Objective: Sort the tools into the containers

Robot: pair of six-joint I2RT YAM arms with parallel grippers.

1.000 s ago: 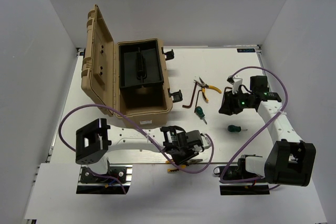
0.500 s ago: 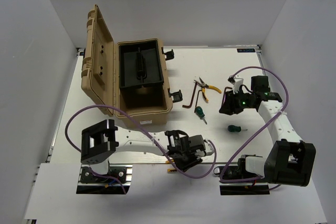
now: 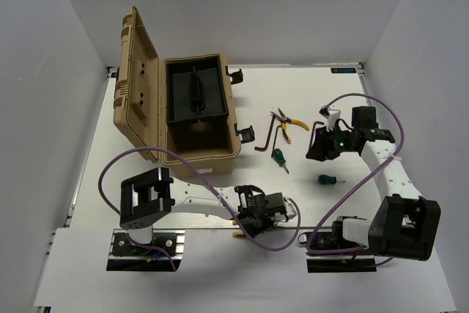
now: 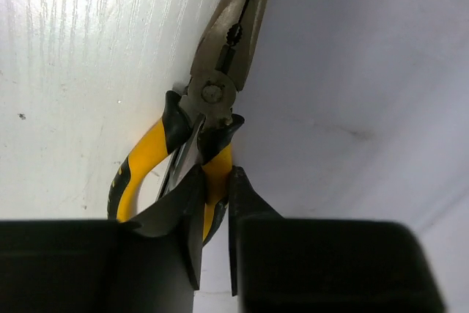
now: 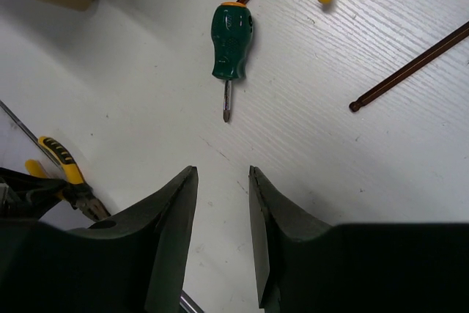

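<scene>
My left gripper is shut on one yellow-and-black handle of a pair of pliers, whose nose points away over the white table edge. In the top view this gripper is low at the near edge of the table. My right gripper is open and empty above bare table, short of a green-handled stubby screwdriver. The top view shows that screwdriver, a second green screwdriver, a second pair of pliers and dark hex keys, all right of the toolbox.
An open tan toolbox with a black inner tray stands at the left back, lid raised to the left. Purple cables loop round both arms. The held pliers also show in the right wrist view.
My left arm has drawn its gripper a little nearer and lower at the near table edge. The right arm has barely moved.
</scene>
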